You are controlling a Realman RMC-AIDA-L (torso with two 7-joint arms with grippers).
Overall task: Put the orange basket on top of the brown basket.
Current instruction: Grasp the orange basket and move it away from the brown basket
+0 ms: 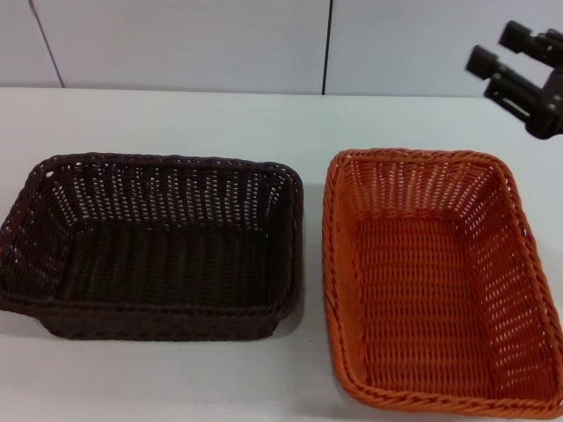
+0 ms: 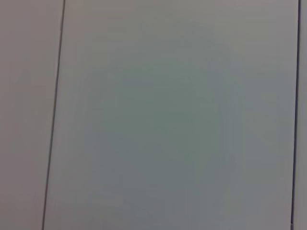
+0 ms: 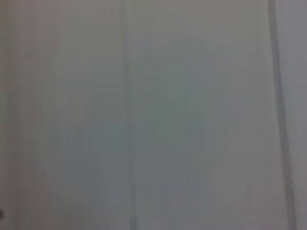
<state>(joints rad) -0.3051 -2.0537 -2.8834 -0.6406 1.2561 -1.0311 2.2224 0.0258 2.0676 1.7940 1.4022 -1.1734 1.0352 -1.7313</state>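
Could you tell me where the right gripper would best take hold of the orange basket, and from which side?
Probably the braided rim of the orange basket, on its far right corner, coming down from above. The right gripper hangs open just above and behind that corner, and the rim is thin enough to pinch. The side facing the brown basket leaves little room.

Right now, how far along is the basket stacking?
Nothing done: orange basket sits on the table beside the brown basket, not on it. In hand: right claw open, raised past the orange basket's far corner, holding nothing. Left: grasp, lift, stack.
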